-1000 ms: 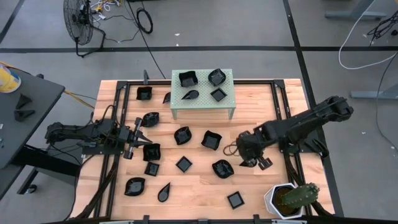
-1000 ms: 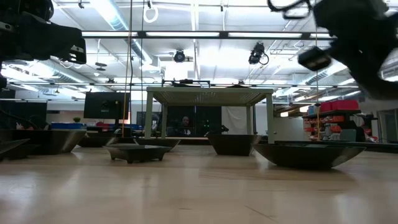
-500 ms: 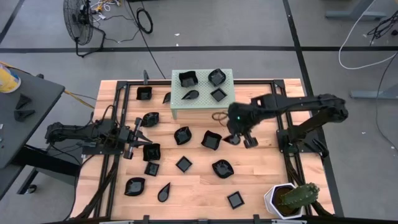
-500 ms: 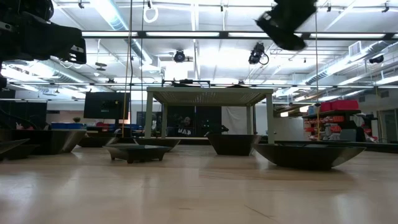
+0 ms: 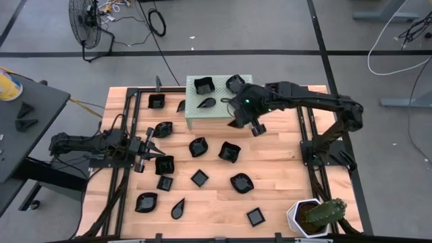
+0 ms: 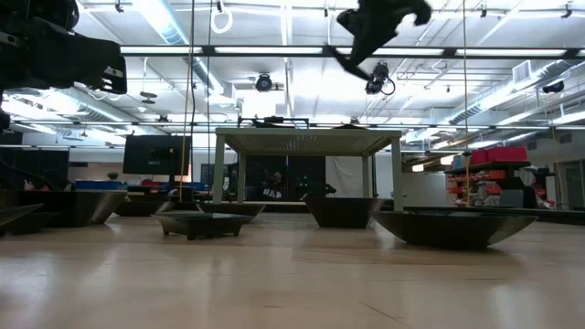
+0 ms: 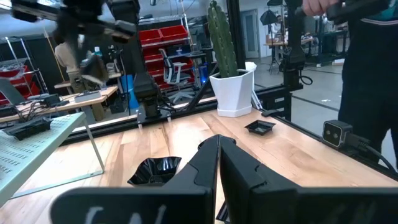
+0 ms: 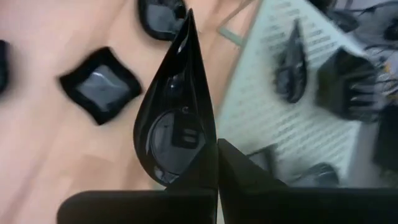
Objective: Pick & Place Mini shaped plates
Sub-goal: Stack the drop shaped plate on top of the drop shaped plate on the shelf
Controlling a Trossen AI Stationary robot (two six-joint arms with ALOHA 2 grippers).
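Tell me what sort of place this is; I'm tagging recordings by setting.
Probably a robotics lab or workshop: a wooden table fitted with two arms, a floor fan and loose cables on the grey floor, red storage bins behind.

Readable text: none | Labels, brands, numbers, signs: none legible in any view | Distant room signage: too small to read
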